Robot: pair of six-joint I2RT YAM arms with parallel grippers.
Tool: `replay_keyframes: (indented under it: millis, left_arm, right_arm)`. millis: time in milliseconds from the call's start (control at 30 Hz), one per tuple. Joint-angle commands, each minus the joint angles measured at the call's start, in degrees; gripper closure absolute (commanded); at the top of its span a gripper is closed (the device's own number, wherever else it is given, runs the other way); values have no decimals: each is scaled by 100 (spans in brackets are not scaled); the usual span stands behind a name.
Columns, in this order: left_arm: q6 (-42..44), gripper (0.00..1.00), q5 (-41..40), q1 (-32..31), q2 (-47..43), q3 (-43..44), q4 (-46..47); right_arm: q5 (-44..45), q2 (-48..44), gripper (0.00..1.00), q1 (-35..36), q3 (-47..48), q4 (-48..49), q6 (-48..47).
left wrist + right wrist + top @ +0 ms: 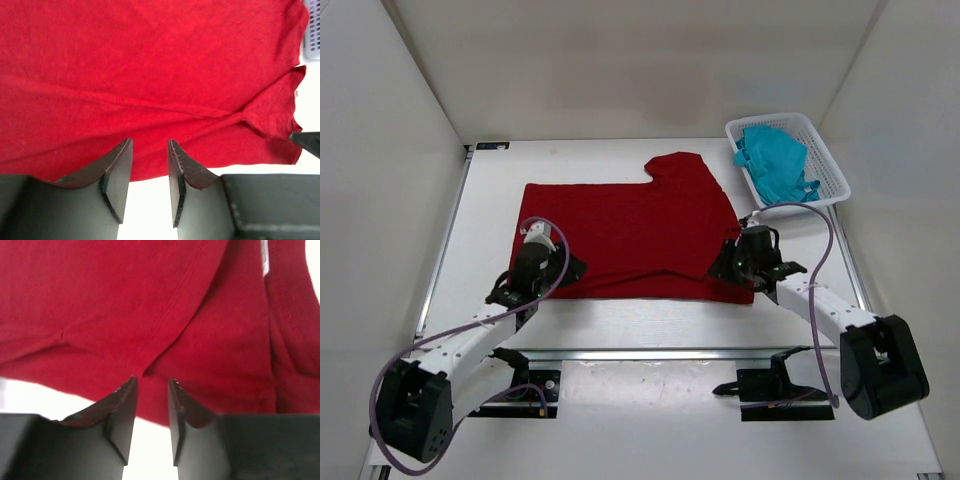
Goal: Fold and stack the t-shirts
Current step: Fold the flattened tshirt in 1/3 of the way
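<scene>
A dark red t-shirt (630, 235) lies spread flat across the middle of the table, one sleeve pointing to the far side. My left gripper (568, 268) sits low at the shirt's near left hem. Its jaws stand apart over the cloth edge (150, 65), with nothing clamped between them (150, 142). My right gripper (722, 268) is at the near right corner, by a sleeve seam (125, 300). Its jaws also stand apart above the hem (152, 381). A teal-blue t-shirt (775, 160) lies crumpled in the basket.
A white mesh basket (832, 165) stands at the far right of the table, close to the red shirt's right edge; its corner shows in the left wrist view (312, 35). White walls enclose the table on three sides.
</scene>
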Motion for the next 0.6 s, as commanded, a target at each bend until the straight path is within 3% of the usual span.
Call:
replay_keyframes:
  millis: [0,200,567]
  left_arm:
    - [-272,55,-170,-59,72,-447,752]
    - [-386,54,182,389,-209,-1133,1070]
    - [-694,54,401,574,-1026,-1573,1052]
  right_arm:
    - [-151,280,70,-83,0,845,84]
    - [-423,719,68,-57,-255,1427,347]
    - [-599,1195,68,-22,-299,1892,594]
